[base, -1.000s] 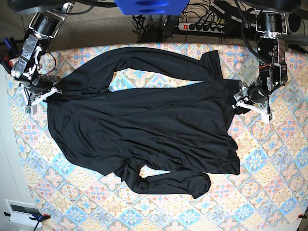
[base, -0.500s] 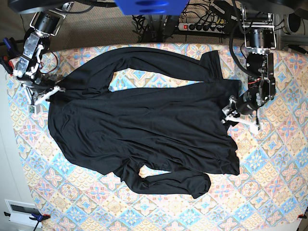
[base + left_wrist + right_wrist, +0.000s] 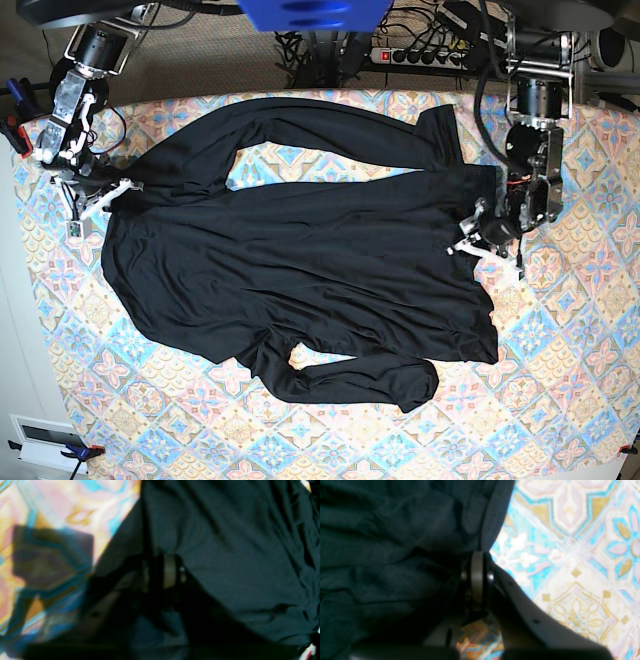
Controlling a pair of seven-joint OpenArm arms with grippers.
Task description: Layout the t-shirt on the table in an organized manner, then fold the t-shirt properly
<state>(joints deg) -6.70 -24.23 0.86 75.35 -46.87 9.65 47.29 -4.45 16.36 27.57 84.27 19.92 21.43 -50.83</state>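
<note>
Base view: the t-shirt (image 3: 300, 270) lies on the table (image 3: 560, 380), the right arm's jaws clamped shut and the left arm's closing on its opposite edges.

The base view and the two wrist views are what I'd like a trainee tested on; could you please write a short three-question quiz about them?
1. True or false: the large plain black long-sleeved t-shirt lies folded into a neat square.
2. Which claw is closing on the shirt's edge on the base view's right side? A) left claw B) right claw C) neither
3. Fill in: the wide table under its pastel blue, pink and yellow diamond-patterned cloth shows ____ garment(s).

Key
1. False: it is spread out, with both sleeves bent.
2. A: the left wrist view shows that claw closing on fabric.
3. One.
</note>
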